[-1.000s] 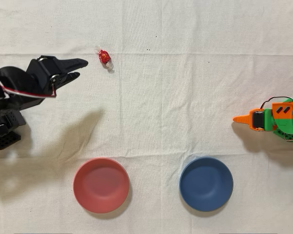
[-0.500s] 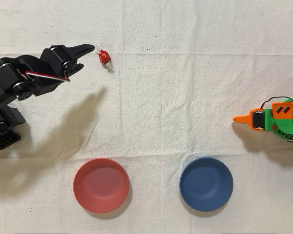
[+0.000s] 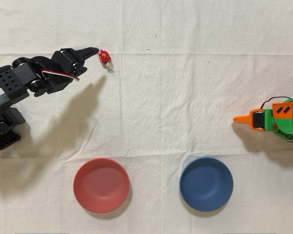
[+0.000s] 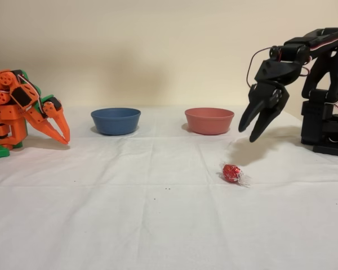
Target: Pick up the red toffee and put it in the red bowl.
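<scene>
While raised above the white cloth, the black gripper (image 4: 251, 128), fingers parted, hangs near the shiny red foil-wrapped toffee (image 4: 232, 172).

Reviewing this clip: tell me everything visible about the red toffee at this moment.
The red toffee is a small round candy in shiny red foil, with clear crinkled wrapper ends twisted out on two sides. It lies on the white cloth, far from both bowls. Nothing grips it: in the fixed view the black arm's hand hangs above it, fingers slightly parted; in the overhead view the fingertips sit just left of the candy.
</scene>
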Robot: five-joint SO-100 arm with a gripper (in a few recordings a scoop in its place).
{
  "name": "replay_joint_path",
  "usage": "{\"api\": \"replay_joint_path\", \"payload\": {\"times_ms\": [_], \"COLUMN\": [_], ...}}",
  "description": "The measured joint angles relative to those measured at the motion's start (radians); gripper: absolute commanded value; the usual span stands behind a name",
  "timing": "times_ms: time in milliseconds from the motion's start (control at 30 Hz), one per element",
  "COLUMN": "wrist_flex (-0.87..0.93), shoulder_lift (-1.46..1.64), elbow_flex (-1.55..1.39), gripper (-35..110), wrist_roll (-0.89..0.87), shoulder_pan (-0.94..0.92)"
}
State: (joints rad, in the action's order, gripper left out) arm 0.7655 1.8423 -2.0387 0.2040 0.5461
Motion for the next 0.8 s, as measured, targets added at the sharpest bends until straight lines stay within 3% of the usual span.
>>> {"api": "replay_joint_path", "payload": {"times_ms": [800], "wrist_flex": [-0.130], "shoulder_lift": [-0.293], "elbow_flex": [0.118], "gripper": [29], "wrist_roll": [0.035], "shoulder_pan": [0.043]}}
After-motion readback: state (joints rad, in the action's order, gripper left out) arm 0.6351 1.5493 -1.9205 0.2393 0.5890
